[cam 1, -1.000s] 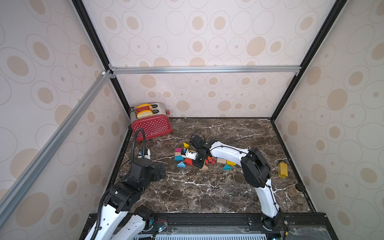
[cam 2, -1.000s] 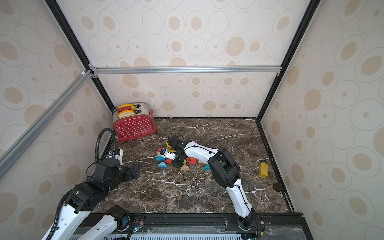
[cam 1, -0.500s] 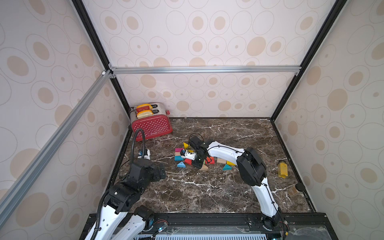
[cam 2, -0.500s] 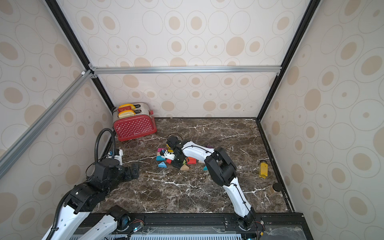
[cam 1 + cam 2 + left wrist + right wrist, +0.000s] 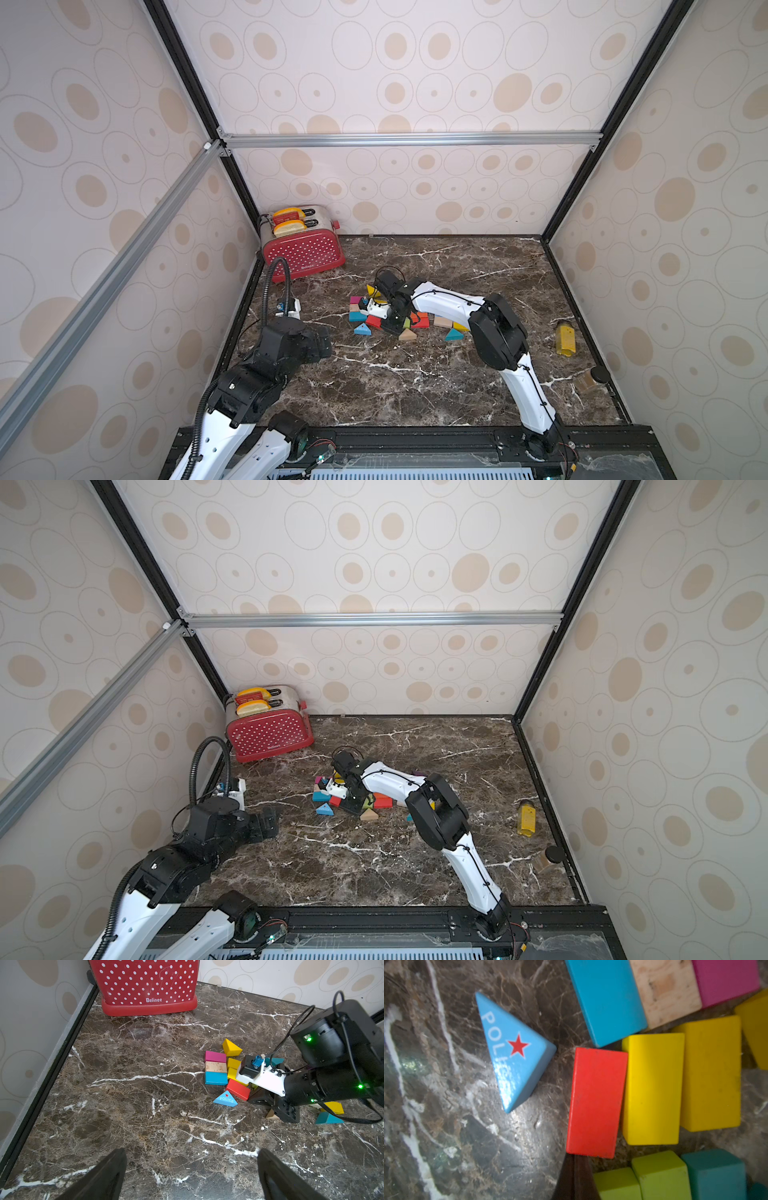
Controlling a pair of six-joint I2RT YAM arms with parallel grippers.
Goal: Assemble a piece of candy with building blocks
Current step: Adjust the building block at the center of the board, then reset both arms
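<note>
Since one second ago, my right elbow (image 5: 496, 332) has swung slightly toward the toaster (image 5: 303, 249). Both pincers have kept their stations.

Left pincer (image 5: 191, 1150): released, jaws wide apart, nothing between them. It hovers over the bare marble tabletop (image 5: 415, 386) in front of the toaster.

Building blocks (image 5: 357, 316): clustered on the marble, in front of the toaster and to its right, well apart from it. On the toaster side of the cluster, a pink brick (image 5: 724, 978), a bare wood brick (image 5: 666, 991) and a blue brick (image 5: 606, 999) lie side by side. A blue wedge (image 5: 512, 1049) marked POLICE lies apart, just beside the red brick (image 5: 596, 1103). Two yellow bricks (image 5: 652, 1088) lie alongside the red brick.

Right pincer (image 5: 574, 1159): clenched, grasping nothing, tips together at the red brick's short end.

Mustard bottle (image 5: 565, 338): by the wall farthest from the toaster.
</note>
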